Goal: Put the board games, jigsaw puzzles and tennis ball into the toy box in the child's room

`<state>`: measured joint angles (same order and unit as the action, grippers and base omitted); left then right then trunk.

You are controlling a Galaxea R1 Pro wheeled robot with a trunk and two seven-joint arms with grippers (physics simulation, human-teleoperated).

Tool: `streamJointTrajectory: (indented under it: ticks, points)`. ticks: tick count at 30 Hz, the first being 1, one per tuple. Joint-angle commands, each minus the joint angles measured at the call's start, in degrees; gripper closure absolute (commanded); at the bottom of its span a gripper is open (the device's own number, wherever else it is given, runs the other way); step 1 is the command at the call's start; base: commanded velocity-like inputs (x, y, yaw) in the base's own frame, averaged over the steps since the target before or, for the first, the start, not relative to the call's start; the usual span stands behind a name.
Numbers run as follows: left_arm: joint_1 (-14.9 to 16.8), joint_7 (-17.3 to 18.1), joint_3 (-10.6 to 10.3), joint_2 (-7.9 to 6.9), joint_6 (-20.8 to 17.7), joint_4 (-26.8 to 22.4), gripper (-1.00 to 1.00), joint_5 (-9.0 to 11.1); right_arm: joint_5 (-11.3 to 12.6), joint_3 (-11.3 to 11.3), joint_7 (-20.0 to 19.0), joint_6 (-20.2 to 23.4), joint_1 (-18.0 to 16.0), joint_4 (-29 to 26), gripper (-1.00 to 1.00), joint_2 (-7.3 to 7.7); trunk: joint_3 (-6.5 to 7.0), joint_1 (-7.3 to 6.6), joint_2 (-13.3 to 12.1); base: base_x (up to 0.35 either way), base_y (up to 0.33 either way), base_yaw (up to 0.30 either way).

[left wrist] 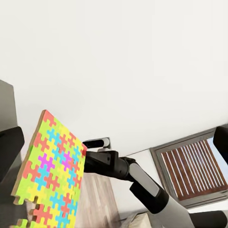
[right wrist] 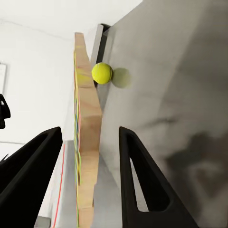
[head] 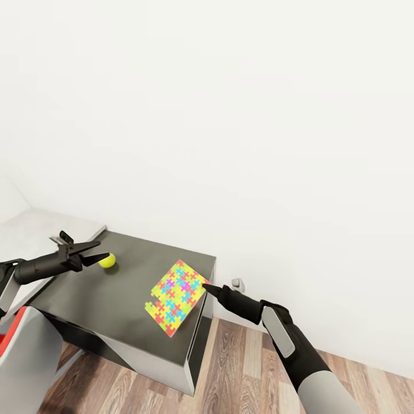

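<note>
One jigsaw puzzle (head: pixel 175 296), a flat square in yellow, pink, blue and green with a notched corner, is held in the air above the dark grey wing of the table (head: pixel 103 299), close to its right edge. My right gripper (head: pixel 206 286) holds the puzzle by its right edge. In the right wrist view the puzzle (right wrist: pixel 85 95) runs edge-on between the two black fingers (right wrist: pixel 142 175). The tennis ball (head: pixel 107 260) rests at the far left of the wing and also appears past the puzzle in the right wrist view (right wrist: pixel 101 73). My left gripper (head: pixel 102 250) hovers open just beside the ball. The left wrist view looks across at the puzzle (left wrist: pixel 52 166).
A white wall stands right behind the table, with a small socket (head: pixel 236 283) low down. The paler table top (head: pixel 34 230) joins on at the left. Wood-plank floor (head: pixel 241 368) lies to the right of and in front of the wing. Something red (head: pixel 11 333) shows at the lower left.
</note>
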<state>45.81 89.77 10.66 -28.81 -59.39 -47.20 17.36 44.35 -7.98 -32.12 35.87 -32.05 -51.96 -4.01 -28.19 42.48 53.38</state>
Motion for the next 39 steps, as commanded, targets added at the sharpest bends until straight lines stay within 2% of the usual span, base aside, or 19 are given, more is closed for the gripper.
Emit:
streamJointTrajectory:
  ticks: [1, 3, 7, 11, 13, 15, 21, 39]
  points:
    - [0.02, 0.23, -0.02, -0.02, -0.61, 0.0, -1.0, -0.03, 0.3, 0.05, 0.08, 0.34, -0.02, -0.03, 1.0, -0.07, 0.13, -0.22, -0.38, 0.0, 0.0, 0.0]
    - [0.03, 0.23, 0.01, -0.02, -0.61, 0.0, -1.0, -0.04, 0.3, 0.06, 0.1, 0.12, 0.02, -0.09, 1.0, -0.19, 0.49, -0.66, -1.18, 0.0, 0.0, 0.0]
    - [0.11, 0.23, 0.18, -0.13, -0.61, 0.06, -1.0, -0.23, 0.37, 0.07, 0.06, -2.48, -0.1, -0.14, 1.0, -0.05, 0.49, -0.66, -1.18, 0.0, 0.0, 0.0]
    - [0.29, 0.23, 0.37, -0.88, -0.61, 0.01, -1.0, -0.14, 0.41, 0.07, 0.04, -3.24, -0.19, -1.01, 1.0, 0.0, 0.49, -0.66, -1.18, 0.0, 0.0, 0.0]
    - [0.42, 0.23, 1.17, -1.11, -0.61, 0.0, -1.0, -0.07, 0.48, 0.1, 0.04, -3.38, -0.2, -1.39, 1.0, 0.03, 0.49, -0.66, -1.18, 0.0, 0.0, 0.0]
    - [0.5, 0.23, 2.09, -1.21, -0.61, -0.05, -1.0, -0.22, 0.75, 0.24, 0.09, -3.42, -0.2, -1.45, 1.0, 0.18, 0.85, -1.1, -1.98, 0.0, 0.0, 0.0]
    - [0.58, 0.23, 3.13, -1.98, -0.6, -0.08, -1.0, -0.29, 0.85, 0.33, 0.16, -3.51, -0.21, -1.34, 1.0, 0.04, 1.92, -2.42, -4.39, 0.0, 0.0, 0.0]
    - [0.59, 0.23, 3.15, -2.17, -0.55, -0.23, -1.0, -0.36, 0.84, 0.5, 0.79, -3.7, -0.21, -1.13, 1.0, -0.34, 5.15, -6.37, -11.61, 0.0, 0.0, 0.0]
